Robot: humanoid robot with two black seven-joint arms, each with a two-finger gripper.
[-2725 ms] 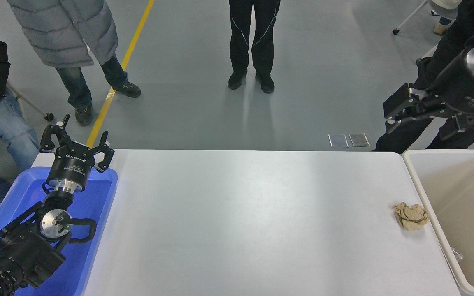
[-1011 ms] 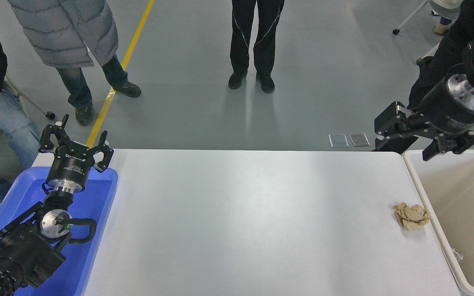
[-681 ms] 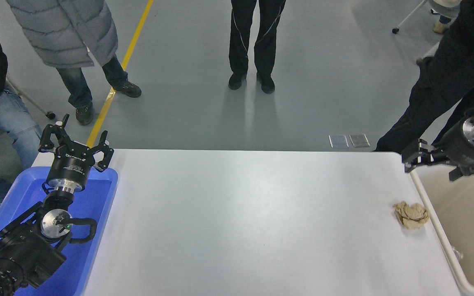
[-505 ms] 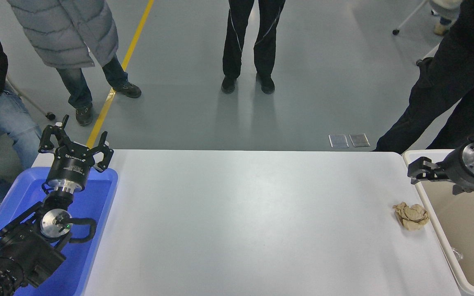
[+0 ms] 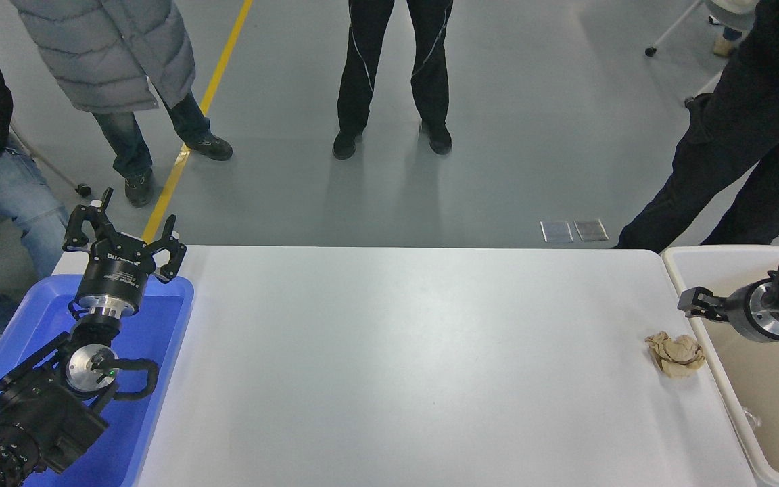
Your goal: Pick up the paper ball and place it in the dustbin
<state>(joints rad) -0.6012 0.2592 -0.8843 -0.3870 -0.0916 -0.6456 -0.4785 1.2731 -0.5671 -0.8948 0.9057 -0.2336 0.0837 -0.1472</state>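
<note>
- Across the middle of the view, a white bench (image 5: 403,352) is stretching wide, its top smooth and matte, with rounded far corners and soft light patches lying over it.
- Beyond its far edge, a grey floor (image 5: 511,135) is showing a dull sheen, a yellow line (image 5: 190,135) is running over it at a slant, and two small metal plates (image 5: 573,230) are sitting flush in it.
- Several people are standing on that floor: one in a grey quilted coat (image 5: 109,51), one in black trousers (image 5: 393,67), one in dark clothes (image 5: 734,149) at the right, and a seated person in jeans (image 5: 14,203) at the left edge.
- The paper ball (image 5: 675,354) is lying on the bench near its right edge, just beside the dustbin (image 5: 714,259); it is tan-brown, crumpled and irregular.
- The dustbin is standing at the bench's right end (off-white plastic, thick rounded rim, deep smooth walls).
- The right end effector (image 5: 692,302) is hanging over the dustbin's left rim, towards its far end, just above and to the right of the paper ball without touching it; whether its fingers are spread or closed I cannot tell.
- The left end effector (image 5: 122,233) is resting at the lower left over a bright blue tray (image 5: 159,352) (glossy, shallow), its fingers spread and holding nothing.
</note>
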